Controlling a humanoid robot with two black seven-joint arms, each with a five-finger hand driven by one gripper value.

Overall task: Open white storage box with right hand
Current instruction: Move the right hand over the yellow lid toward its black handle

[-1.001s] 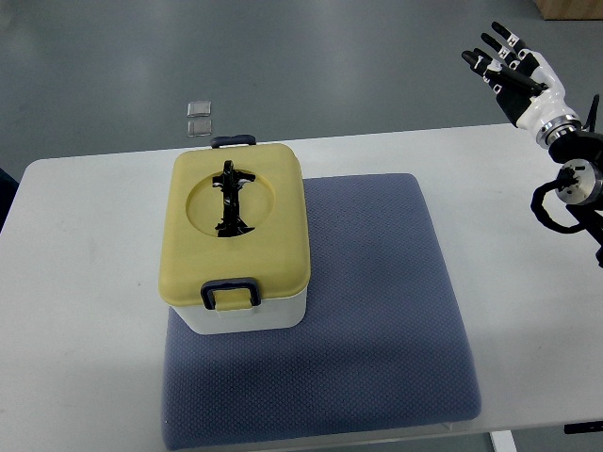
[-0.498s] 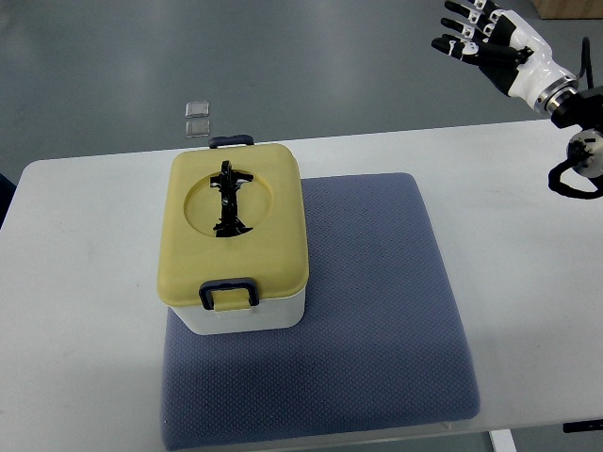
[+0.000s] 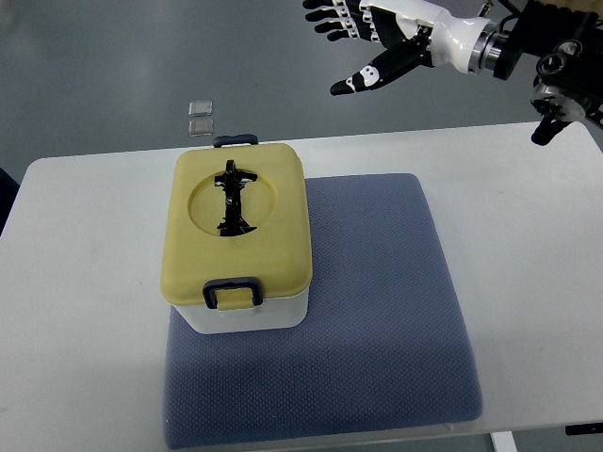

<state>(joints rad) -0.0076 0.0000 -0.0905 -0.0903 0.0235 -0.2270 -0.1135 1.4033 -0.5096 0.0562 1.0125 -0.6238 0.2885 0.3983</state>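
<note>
The white storage box [image 3: 247,316] stands on the left part of a blue-grey mat [image 3: 377,301]. Its yellow lid [image 3: 273,235] is down, with a black folding handle [image 3: 232,200] lying in a round recess. A dark latch [image 3: 233,293] sits at the near end and another latch [image 3: 234,140] at the far end. My right hand [image 3: 363,38] hovers high at the top of the picture, beyond the table's far edge and to the right of the box. Its fingers are spread and hold nothing. The left arm does not show.
The white table [image 3: 85,282] carries the mat and box. Two small clear squares [image 3: 199,118] lie on the grey floor beyond the far edge. My right forearm [image 3: 528,47] with black cabling reaches in from the upper right corner.
My right hand has swung from the far right upward and leftward, now reaching past the table's far edge toward the box's side. The box has not moved.
</note>
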